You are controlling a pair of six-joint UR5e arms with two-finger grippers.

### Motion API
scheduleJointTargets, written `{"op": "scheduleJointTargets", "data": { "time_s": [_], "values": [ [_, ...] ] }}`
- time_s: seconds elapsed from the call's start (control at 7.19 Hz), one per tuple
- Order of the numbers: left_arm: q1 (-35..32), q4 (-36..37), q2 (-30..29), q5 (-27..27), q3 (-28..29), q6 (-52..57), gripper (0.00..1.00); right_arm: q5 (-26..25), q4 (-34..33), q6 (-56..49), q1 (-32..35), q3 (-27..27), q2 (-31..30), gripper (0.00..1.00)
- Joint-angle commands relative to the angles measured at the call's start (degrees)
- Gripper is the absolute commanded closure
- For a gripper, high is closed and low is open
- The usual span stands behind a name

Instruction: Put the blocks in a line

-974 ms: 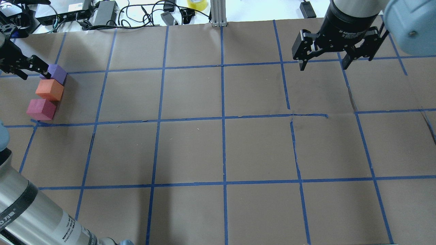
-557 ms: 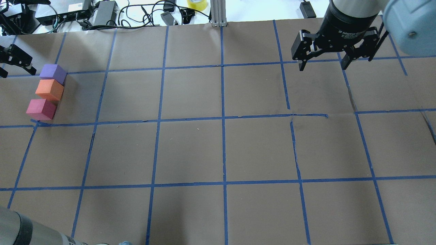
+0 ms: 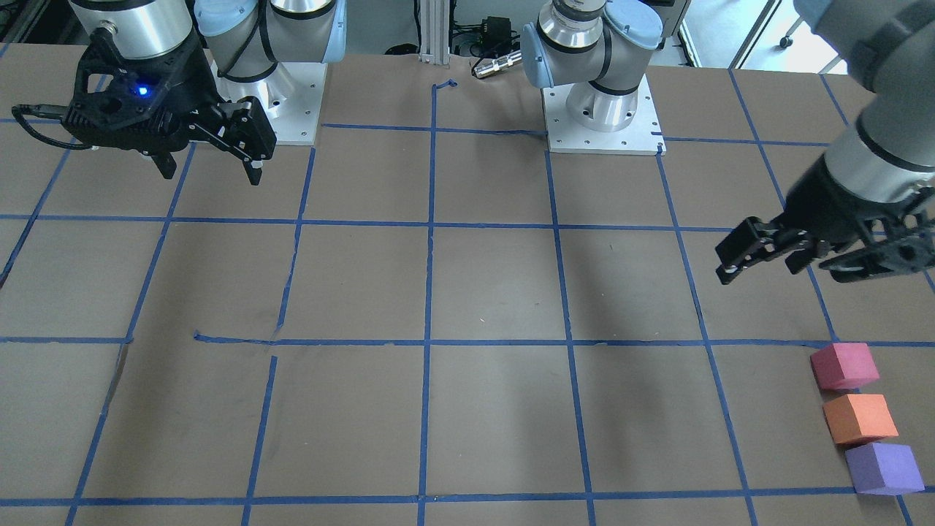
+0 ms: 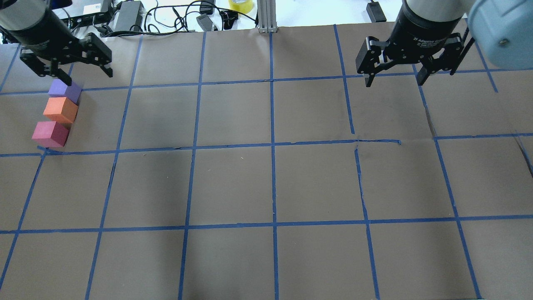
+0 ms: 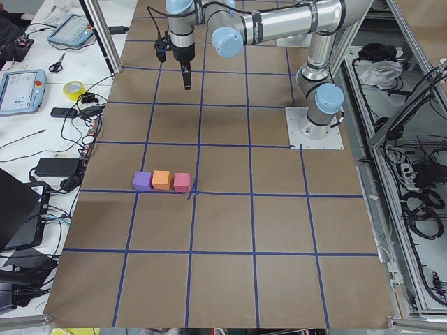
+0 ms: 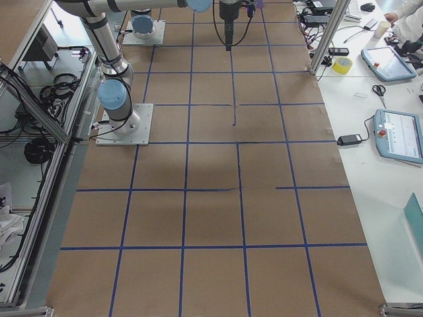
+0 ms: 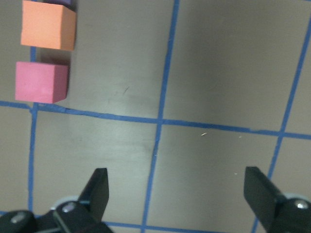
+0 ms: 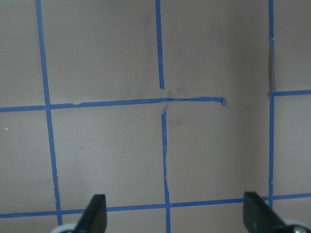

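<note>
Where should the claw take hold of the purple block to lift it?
Come from straight above and pinch the purple block on the two faces across the row. The orange block sits close against another face, leaving no finger room.

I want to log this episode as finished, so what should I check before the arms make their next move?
1. One row formed by the purple block, orange block and pink-red block: ok.
2. The left gripper open and empty: ok.
3. The left gripper clear of the row: ok, front and wrist views show it apart.
4. The right gripper open, empty, far from the row: ok.
5. Neighbouring blocks touching: cannot tell.
</note>
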Motion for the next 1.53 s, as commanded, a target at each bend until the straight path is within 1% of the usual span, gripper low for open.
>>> {"op": "scheduleJointTargets", "data": {
  "time_s": [0.0, 0.14, 0.42, 0.56, 0.7, 0.83, 0.97, 1.11, 1.25, 1.39],
  "values": [
    [-10.8, -0.1, 2.6, 0.3, -0.3, -7.0, 0.00, -0.1, 0.0, 0.0, 0.0, 0.0, 0.0, 0.00],
    [-11.7, -0.3, 4.0, 0.1, -0.5, -7.0, 0.00, -0.1, 0.0, 0.0, 0.0, 0.1, 0.0, 0.00],
    [-11.8, 0.6, 8.1, 0.0, -6.7, -7.8, 0.00, 0.0, 0.0, 0.0, -0.1, 0.1, 0.0, 0.00],
    [-11.8, 0.6, 9.7, 0.1, -8.0, -7.9, 0.00, 0.0, 0.0, 0.0, 0.0, 0.1, 0.0, 0.00],
    [-11.6, 0.3, 10.7, 0.4, -7.4, -7.9, 0.00, 0.0, 0.0, 0.0, -0.1, 0.1, 0.0, 0.00],
    [-10.8, -0.1, 10.3, 0.1, -6.2, -7.9, 0.00, 0.0, 0.0, 0.0, -0.1, 0.1, 0.0, 0.00],
    [-10.6, -4.6, 8.7, 0.1, -2.3, -8.2, 0.00, 0.0, 0.0, 0.0, 0.0, 0.1, 0.0, 0.00],
    [-10.6, -12.3, 8.5, 1.9, -0.1, -8.2, 0.00, 0.0, 0.0, 0.0, 0.0, 0.1, -0.1, 0.00],
    [-10.6, -11.7, 8.5, 2.4, -0.7, -8.0, 0.00, 0.0, 0.0, 0.0, 0.0, 0.1, -0.1, 0.00],
    [-10.6, -7.6, 8.4, 2.4, -1.5, -7.7, 0.00, 0.0, 0.0, 0.0, 0.0, 0.1, 0.0, 0.00]
  ]
}}
